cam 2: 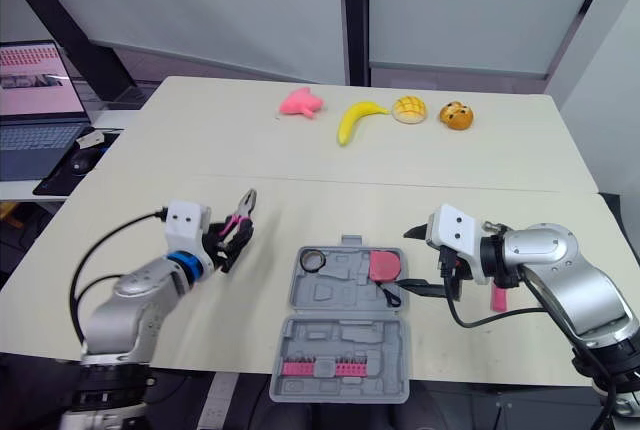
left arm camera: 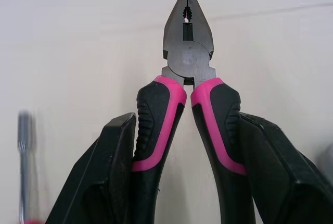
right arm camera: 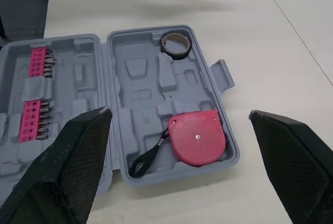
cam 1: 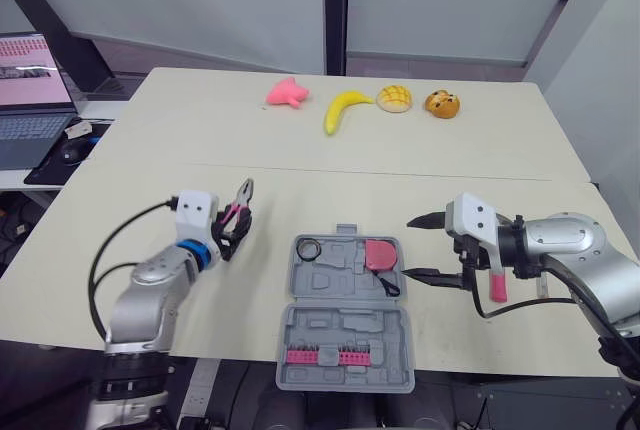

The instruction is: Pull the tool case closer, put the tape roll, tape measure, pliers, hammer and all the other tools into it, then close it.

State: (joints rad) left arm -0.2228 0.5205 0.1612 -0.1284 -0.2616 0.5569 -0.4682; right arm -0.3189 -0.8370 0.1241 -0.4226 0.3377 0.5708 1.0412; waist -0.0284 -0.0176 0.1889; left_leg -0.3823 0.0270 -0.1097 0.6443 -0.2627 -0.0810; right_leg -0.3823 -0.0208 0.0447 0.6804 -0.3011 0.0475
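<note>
The left tool [cam 1: 232,233] is closed on the pink and black handles of the pliers [left arm camera: 187,62]. It holds them up off the tabletop [cam 1: 200,140], and the nose of the pliers is shut. The right tool [cam 1: 410,246] is wide open and holds nothing. It sits just beside the right side of the tool case [right arm camera: 135,78]. The case lies open on the tabletop. Inside it are the tape roll [right arm camera: 175,44] and the pink tape measure [right arm camera: 197,138].
</note>
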